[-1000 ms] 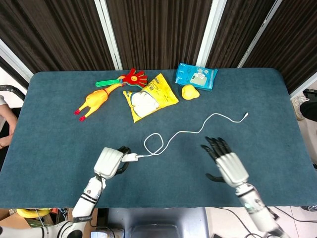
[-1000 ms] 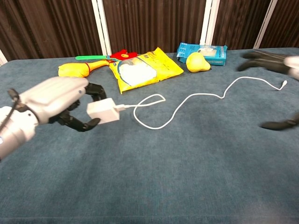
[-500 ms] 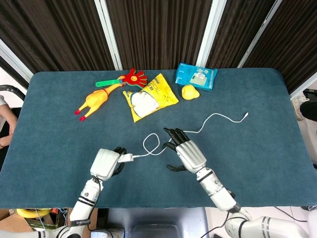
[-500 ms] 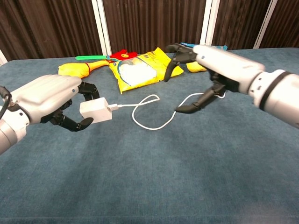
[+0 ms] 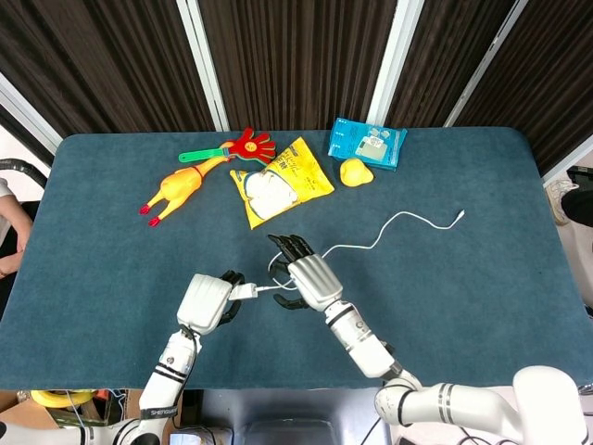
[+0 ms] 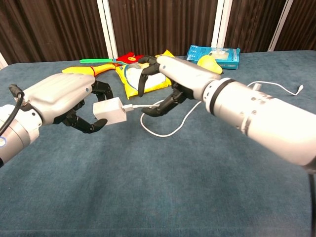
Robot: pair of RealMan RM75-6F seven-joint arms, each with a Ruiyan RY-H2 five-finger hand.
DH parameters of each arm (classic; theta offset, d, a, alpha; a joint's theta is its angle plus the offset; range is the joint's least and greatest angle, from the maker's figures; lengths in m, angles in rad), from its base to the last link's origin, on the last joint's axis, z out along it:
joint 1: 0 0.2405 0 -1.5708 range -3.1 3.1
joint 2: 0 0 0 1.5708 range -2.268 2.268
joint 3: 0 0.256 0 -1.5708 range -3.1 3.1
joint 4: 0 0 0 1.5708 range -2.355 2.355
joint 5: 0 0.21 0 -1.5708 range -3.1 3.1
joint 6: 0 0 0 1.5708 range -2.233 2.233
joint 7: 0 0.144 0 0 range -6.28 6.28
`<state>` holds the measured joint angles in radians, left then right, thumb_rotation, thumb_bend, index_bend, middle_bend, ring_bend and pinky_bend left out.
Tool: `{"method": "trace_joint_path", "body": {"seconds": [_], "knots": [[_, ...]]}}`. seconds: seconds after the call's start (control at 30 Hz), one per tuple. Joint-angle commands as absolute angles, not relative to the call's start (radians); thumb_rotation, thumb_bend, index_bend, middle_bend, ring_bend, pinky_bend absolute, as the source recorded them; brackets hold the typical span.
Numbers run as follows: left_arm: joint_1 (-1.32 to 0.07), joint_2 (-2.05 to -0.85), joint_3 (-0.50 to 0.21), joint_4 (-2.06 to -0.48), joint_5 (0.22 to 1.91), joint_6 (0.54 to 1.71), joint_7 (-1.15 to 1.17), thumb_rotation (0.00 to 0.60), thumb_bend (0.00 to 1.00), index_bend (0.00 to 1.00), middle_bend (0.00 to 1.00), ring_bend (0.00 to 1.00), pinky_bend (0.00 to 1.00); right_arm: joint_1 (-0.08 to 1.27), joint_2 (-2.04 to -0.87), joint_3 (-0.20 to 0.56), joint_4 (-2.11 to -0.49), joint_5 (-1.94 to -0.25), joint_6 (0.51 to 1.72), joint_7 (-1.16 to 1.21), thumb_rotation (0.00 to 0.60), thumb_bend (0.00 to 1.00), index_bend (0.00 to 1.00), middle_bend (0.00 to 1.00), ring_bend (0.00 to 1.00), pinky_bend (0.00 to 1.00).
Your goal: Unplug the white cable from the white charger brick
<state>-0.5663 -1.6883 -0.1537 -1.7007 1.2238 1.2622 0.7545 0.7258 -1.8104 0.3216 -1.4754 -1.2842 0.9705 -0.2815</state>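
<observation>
The small white rectangular charger brick (image 6: 109, 110) is gripped in the left hand (image 6: 64, 98), lifted above the near-centre of the blue felt table (image 5: 111, 250), with the thin white cable (image 6: 170, 132) plugged into its right face. The right hand (image 6: 170, 74) hovers just beside the plug, fingers spread and holding nothing. The cable loops, then trails toward the far right edge — bare cloth surrounds it. A yellow crinkled snack bag (image 5: 278, 181) lies beyond, well apart.
</observation>
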Motion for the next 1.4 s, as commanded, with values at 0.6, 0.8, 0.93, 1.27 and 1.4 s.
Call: {"method": "trace_joint_path", "body": {"seconds": [0.6, 0.8, 0.93, 1.27, 1.4], "knots": [[-0.565, -1.65, -0.141, -1.723, 1.237, 1.274, 0.737, 0.6, 0.62, 0.72, 0.77, 1.0, 1.0, 0.793, -1.903, 0.312, -1.412, -1.234, 1.005, -0.301, 0.6, 0.46, 0.62, 0.16, 0.0, 0.0], [-0.564, -1.643, -0.135, -1.731, 1.247, 1.277, 0.73, 0.6, 0.62, 0.72, 0.77, 1.0, 1.0, 0.802, -1.916, 0.313, -1.402, -1.238, 1.027, -0.302, 0.6, 0.46, 0.62, 0.16, 0.0, 0.0], [-0.563, -1.637, -0.13, -1.737, 1.254, 1.279, 0.727, 0.6, 0.62, 0.72, 0.77, 1.0, 1.0, 0.807, -1.922, 0.314, -1.402, -1.233, 1.027, -0.292, 0.6, 0.46, 0.63, 0.17, 0.0, 0.0], [-0.563, -1.637, -0.13, -1.735, 1.252, 1.278, 0.722, 0.6, 0.62, 0.72, 0.78, 1.0, 1.0, 0.819, -1.942, 0.308, -1.393, -1.239, 1.043, -0.287, 0.6, 0.48, 0.67, 0.19, 0.0, 0.0], [-0.563, -1.634, -0.13, -1.736, 1.252, 1.279, 0.72, 0.6, 0.62, 0.72, 0.78, 1.0, 1.0, 0.823, -1.95, 0.309, -1.387, -1.237, 1.052, -0.294, 0.6, 0.5, 0.7, 0.2, 0.0, 0.0]]}}
